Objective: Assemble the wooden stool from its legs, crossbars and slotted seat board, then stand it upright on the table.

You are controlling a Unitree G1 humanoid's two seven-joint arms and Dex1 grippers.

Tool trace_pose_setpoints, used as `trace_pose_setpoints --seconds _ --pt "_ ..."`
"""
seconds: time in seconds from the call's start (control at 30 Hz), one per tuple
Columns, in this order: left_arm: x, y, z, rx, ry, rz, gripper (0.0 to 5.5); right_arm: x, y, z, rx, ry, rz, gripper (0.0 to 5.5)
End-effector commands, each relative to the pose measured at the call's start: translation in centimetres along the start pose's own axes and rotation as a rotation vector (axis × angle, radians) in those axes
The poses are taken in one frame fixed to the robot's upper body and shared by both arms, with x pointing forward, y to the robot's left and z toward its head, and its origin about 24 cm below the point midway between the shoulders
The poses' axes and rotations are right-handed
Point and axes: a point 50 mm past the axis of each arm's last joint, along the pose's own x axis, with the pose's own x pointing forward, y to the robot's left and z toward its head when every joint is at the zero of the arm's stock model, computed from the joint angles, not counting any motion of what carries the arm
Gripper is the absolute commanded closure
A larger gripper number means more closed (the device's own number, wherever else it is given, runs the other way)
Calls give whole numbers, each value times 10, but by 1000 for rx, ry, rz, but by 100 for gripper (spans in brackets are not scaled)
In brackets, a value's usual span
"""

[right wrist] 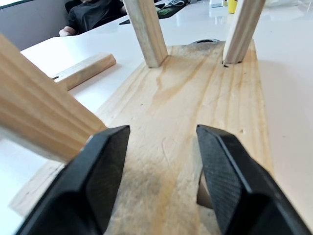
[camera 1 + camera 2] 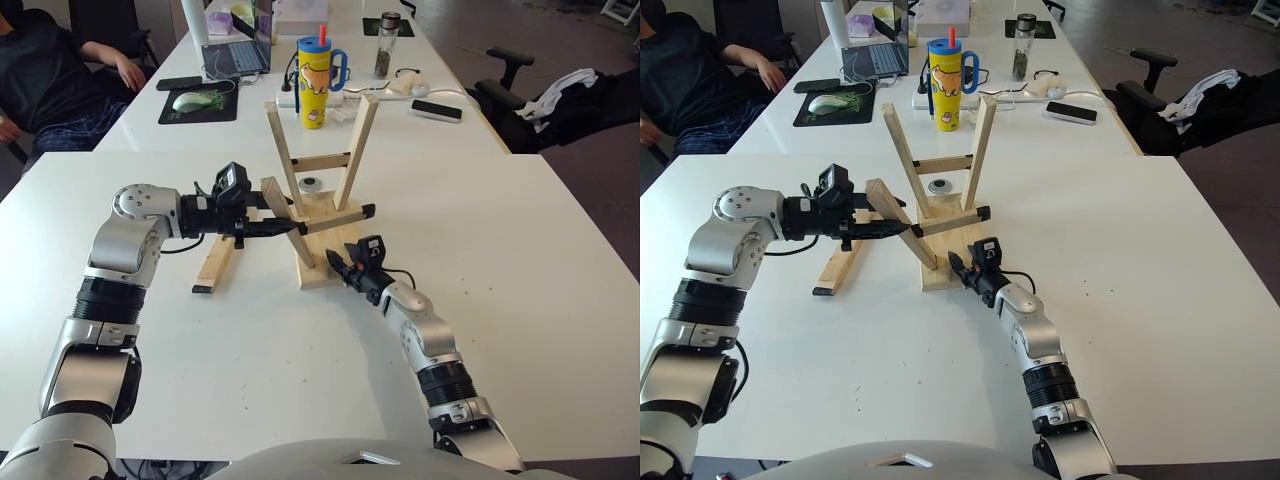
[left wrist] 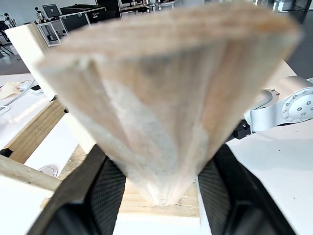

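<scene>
Your left claw is clamped on the tilted leg, likely to seat it in the seat board lying flat mid-worktop, while your right claw, fingers apart, sits at the board's near edge, probably steadying it.

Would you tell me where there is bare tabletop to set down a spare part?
The widest bare patch is the table right of the seat board, to its right edge. Another lies near, between left arm and right arm. Crowded: the seat board and the loose wooden piece on its left.
</scene>
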Motion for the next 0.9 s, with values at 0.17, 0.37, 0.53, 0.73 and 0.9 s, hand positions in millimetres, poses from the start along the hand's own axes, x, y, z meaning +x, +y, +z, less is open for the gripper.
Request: trace_pose_setpoints --seconds 0.17,0.37,0.53,0.73,0.9 --pt "25 -25 -63 -159 223 -188 347 -4 -1 -22 39 106 -3 297" --pt "20 -25 -71 -190 222 -175 347 -6 -2 -24 41 122 1 297" --pt "15 -14 -62 -187 154 -86 347 -5 -3 -23 42 121 2 297" --pt "10 -8 -29 -216 -44 -30 256 -5 -6 -22 34 125 6 297" --pt "0 -11 -19 -216 -62 -9 185 -8 -7 -22 30 127 4 297"
